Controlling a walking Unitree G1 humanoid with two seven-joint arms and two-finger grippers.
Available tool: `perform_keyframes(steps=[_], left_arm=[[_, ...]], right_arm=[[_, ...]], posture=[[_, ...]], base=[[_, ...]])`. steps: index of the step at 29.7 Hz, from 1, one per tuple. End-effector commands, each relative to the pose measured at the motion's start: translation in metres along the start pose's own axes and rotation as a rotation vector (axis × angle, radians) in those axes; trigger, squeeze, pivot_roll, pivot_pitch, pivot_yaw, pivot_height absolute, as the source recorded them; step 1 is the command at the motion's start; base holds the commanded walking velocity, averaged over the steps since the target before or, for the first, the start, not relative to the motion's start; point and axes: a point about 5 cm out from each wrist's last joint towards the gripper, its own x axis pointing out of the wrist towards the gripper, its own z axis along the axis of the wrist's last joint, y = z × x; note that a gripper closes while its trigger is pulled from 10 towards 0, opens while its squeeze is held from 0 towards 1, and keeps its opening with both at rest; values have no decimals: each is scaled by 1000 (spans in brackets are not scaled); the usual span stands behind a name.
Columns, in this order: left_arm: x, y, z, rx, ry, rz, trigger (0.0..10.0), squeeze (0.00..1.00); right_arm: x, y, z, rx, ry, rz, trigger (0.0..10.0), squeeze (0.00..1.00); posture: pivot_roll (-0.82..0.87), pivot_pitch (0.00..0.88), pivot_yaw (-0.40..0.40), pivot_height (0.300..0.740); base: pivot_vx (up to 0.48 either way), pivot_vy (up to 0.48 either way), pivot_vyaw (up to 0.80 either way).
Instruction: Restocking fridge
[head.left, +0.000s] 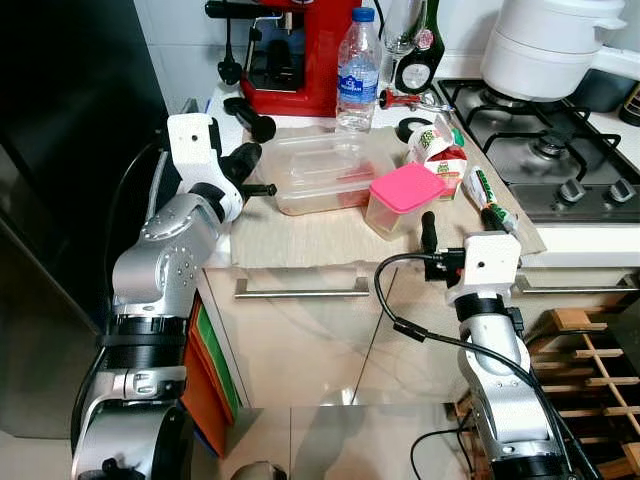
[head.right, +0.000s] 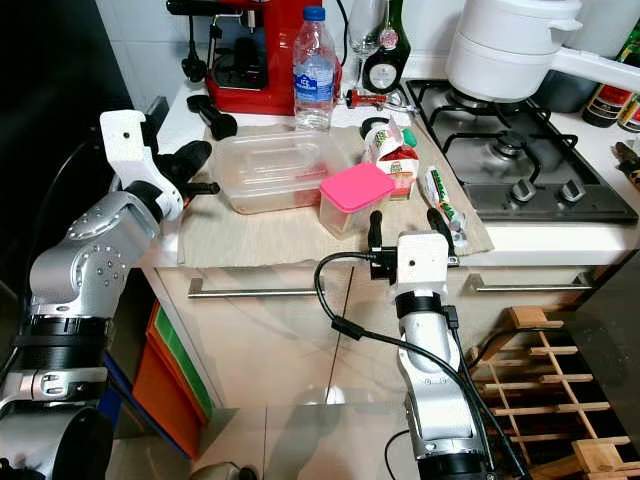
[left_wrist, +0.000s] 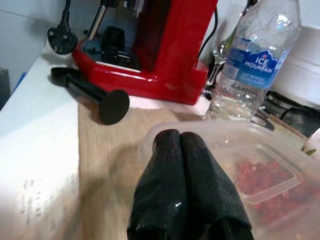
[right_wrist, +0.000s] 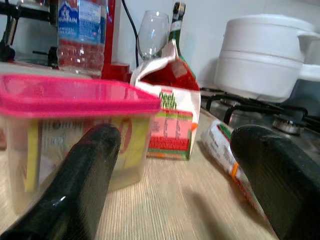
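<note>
Here's the robot at the counter (head.left: 300, 245), both arms raised. The left gripper (head.left: 262, 188) has its two black fingers (left_wrist: 185, 185) pressed together, tips by the far-left corner of the clear plastic tub (head.left: 322, 172), which lies flat on the tan mat with something red inside. Whether the tips actually touch the tub, I cannot tell. The right gripper (head.left: 458, 222) stands at the counter's near edge with fingers (right_wrist: 90, 175) spread wide apart, nothing between them. Just beyond it sits the pink-lidded container (head.left: 403, 199), upright. A small carton (head.left: 440, 152) stands just behind that, and a tube (head.left: 490, 197) lies to its right. Farther back are a water bottle (head.left: 358, 70), the red coffee machine (head.left: 300, 55), and a white pot (head.left: 550, 45) on the stove (head.left: 540, 150).
</note>
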Motion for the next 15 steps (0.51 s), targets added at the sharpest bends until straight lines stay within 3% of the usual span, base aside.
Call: perform_keyframes(steps=[1,15], left_arm=[[2,0,6,7,-1,2,3686,0],[-1,6,9,7,-1,4,3686,0]], right_arm=[[4,-2,9,3,-28,-7,10000,0],[3,5,11,5,-27,-5,10000,0]], posture=[[84,0,9,740],[84,0,16,740]], base=[[0,0,0],[0,0,0]])
